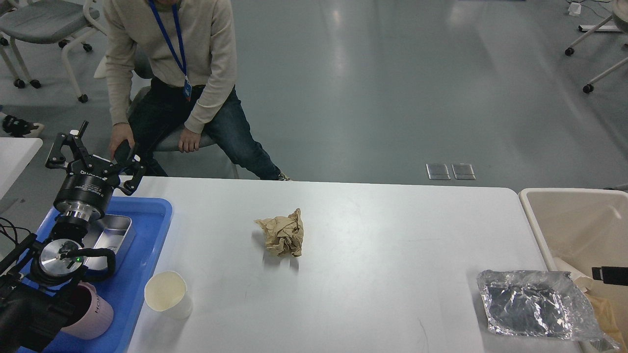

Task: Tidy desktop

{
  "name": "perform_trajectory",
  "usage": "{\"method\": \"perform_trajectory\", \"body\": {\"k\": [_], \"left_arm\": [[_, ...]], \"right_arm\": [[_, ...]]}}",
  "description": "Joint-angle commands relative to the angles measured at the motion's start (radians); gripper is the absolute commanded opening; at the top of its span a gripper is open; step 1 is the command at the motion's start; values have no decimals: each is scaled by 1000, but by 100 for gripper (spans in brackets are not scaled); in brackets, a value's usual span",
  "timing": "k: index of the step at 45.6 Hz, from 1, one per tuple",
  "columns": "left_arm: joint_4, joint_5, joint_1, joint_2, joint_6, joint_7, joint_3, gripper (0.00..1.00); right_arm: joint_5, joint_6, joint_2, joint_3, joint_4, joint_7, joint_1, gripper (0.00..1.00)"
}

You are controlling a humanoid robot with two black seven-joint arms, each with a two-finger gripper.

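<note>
The white desktop (392, 235) holds a crumpled brown paper ball (283, 233) in the middle, a cream paper cup (167, 293) at the front left and a crinkled silver foil bag (532, 304) at the front right. My left gripper (95, 157) is open and empty, raised above the far end of the blue tray (147, 235). Only a black tip of my right gripper (611, 274) shows at the right edge, over the beige bin (574, 215), just right of the foil bag.
The blue tray holds a steel box (113, 234) and a pink mug (93, 311). The beige bin holds paper scraps (601, 306). A seated person (181, 83) is close behind the table's far left edge, with a hand near my left gripper.
</note>
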Motion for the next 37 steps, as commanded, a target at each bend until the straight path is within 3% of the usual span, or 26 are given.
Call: {"method": "perform_trajectory", "body": {"k": [1,14,21,37], "left_arm": [[-2,1,4,0,-1,0,0,96],[0,0,11,0,-1,-2,0,96],[0,0,25,0,-3,-3,-5,96],[0,1,42,0,-4,-3,-3,96]], "right_arm": [[-59,-41,63,-30,-82,6,-4,100],[-147,-104,177,-132,-142,4,-4,100],[-188,-150,297,-132,-313,7,-4,100],[-188,-176,372,-150,-385,7,-4,100]]}}
